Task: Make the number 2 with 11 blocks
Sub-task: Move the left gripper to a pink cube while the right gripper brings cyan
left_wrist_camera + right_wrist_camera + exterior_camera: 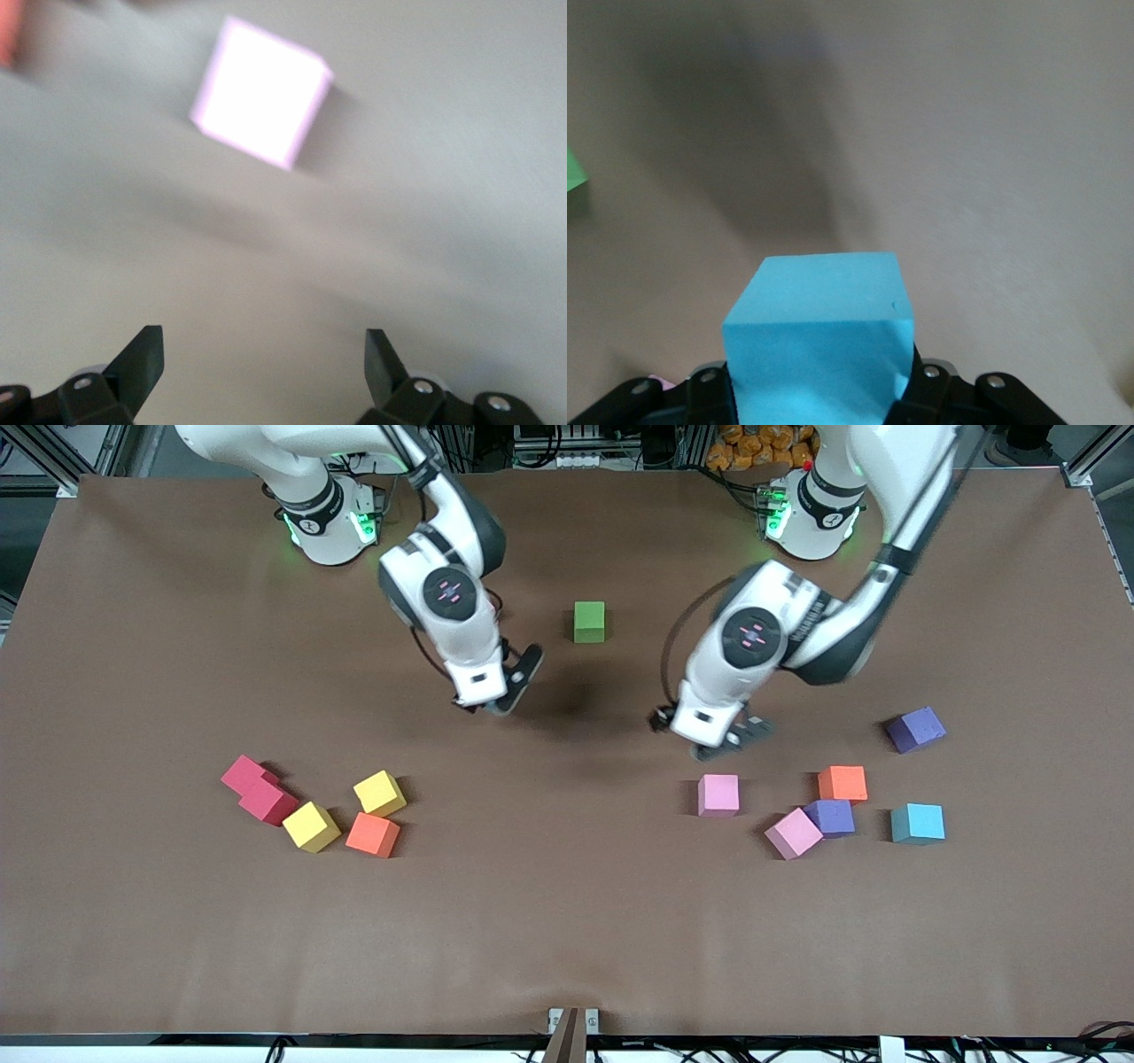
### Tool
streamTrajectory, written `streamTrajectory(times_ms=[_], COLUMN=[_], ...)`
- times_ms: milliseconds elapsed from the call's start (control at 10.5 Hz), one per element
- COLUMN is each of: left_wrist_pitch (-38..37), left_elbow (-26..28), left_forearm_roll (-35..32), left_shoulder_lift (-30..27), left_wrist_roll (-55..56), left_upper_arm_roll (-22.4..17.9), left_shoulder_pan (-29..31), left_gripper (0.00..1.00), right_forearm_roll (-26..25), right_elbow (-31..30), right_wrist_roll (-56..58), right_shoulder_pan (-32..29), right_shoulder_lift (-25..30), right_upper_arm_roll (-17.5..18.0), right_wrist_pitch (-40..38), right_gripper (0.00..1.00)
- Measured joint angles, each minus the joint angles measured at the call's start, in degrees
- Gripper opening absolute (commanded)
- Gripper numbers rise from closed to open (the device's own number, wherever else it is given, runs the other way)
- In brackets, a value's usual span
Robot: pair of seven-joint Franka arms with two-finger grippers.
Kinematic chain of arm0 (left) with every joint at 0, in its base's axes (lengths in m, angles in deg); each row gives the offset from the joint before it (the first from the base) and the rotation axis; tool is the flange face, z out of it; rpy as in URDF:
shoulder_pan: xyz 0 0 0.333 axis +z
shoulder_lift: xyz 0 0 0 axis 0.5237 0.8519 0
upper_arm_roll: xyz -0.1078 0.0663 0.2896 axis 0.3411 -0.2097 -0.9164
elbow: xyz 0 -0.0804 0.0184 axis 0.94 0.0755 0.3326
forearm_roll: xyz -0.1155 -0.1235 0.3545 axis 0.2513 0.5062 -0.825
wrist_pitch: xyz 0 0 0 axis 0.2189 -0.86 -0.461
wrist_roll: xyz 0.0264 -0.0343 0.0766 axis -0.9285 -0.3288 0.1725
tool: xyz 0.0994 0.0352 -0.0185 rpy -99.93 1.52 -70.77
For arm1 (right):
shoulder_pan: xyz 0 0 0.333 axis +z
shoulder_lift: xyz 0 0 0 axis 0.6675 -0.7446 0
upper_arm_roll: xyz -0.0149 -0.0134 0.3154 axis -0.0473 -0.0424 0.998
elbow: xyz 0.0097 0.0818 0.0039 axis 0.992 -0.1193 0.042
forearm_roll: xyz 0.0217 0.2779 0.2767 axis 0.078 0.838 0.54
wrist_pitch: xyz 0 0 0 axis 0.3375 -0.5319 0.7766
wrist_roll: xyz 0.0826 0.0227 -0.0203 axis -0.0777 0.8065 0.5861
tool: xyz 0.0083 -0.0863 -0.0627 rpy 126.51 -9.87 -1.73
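On our brown desk (pixel 567 921), loose blocks (pixel 372 834) wait nearest the camera at both ends. Farther back, our left tool (pixel 728 740) hangs spread over a pink block (pixel 718 794), seemingly to pick it. Our right tool (pixel 503 691) grips a blue block (pixel 819 341) over bare desk near the green block (pixel 589 621), where the number 2 could begin.

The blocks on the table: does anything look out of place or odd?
Nothing looks damaged. The green block sits alone near the arms' bases, apart from the two loose clusters. The right end effector holds a blue block; the left end effector hovers open above a pink block.
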Motion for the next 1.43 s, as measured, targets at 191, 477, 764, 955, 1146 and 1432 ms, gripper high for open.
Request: streamTrajectory(times_ms=[191,477,764,955,1146,1432], left_wrist_pitch=[-2.1,-5.6,-5.6,-5.6,-5.8,-6.0], left_elbow=[-2.6,-9.2,-12.1,-13.2,-14.1,-14.2], left_forearm_roll=[-1.8,-4.3,-5.1,-5.1,-5.1,-5.1], left_shoulder_lift=[0.6,5.9,11.0,11.6,11.6,12.5], left_wrist_roll=[-5.8,-9.9,-14.8,-20.0,-23.3,-27.8], left_upper_arm_roll=[0.0,0.1,0.0,-1.4,-1.7,-1.6], left_shoulder_pan=[4.1,4.6,4.1,4.4,4.6,4.2], left_gripper=[1.00,1.00,1.00,1.00,1.00,1.00], right_forearm_roll=[-1.7,-2.4,-2.5,-2.5,-2.6,-2.8], right_elbow=[-1.3,-3.3,-3.8,-3.9,-3.9,-3.9], right_wrist_roll=[1.4,2.8,2.9,3.0,3.0,3.1], right_shoulder_pan=[4.2,9.1,13.6,15.3,16.1,17.2], right_shoulder_lift=[0.0,-0.1,-0.6,-2.0,-3.3,-4.2], right_upper_arm_roll=[0.0,0.0,0.0,0.0,0.0,0.0], right_wrist_pitch=[1.9,4.5,5.7,6.8,7.5,7.5], right_gripper=[0.36,0.35,0.35,0.35,0.35,0.35])
